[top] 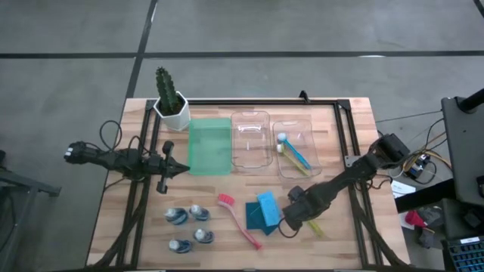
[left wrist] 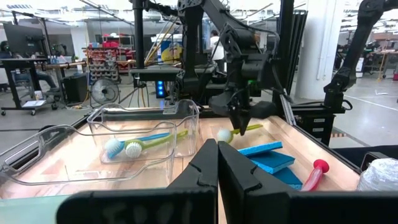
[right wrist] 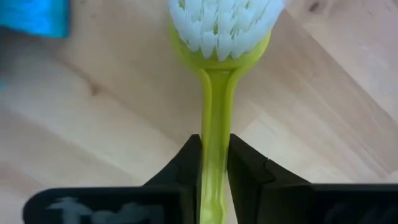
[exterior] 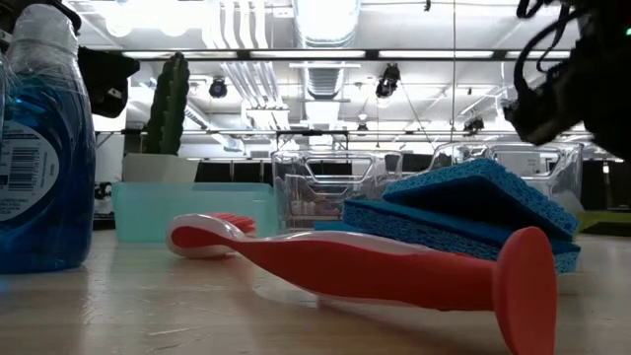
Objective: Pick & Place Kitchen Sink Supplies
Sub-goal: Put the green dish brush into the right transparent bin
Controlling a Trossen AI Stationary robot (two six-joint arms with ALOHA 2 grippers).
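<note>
My right gripper (top: 290, 221) is low over the table's near right part, beside the three stacked blue sponges (top: 263, 211), and is shut on a yellow-green brush (right wrist: 221, 25) with white bristles. The pink long-handled brush (top: 240, 221) lies flat on the table left of the sponges. Several blue-white bottles (top: 189, 227) stand on the near left. A blue brush and another yellow-green brush (top: 293, 155) lie in the right clear tray (top: 306, 125). My left gripper (top: 184, 168) hovers shut and empty beside the green tray (top: 209, 146). My right gripper pinches the yellow-green brush by its handle (right wrist: 214, 124), a short way behind the head, between its two fingers. The fingers (left wrist: 239, 124) come from above, pointing down, across the handle. The brush lies roughly level, its free end (top: 311, 225) sticking out toward the table's right; whether the head touches the table, I cannot tell.
A potted cactus (top: 170, 102) stands at the far left corner. The green tray and two clear trays (top: 250, 140) sit in a row along the far side. A dark frame (top: 348, 143) runs along the table's far and right sides. Bare wood lies at mid-table.
</note>
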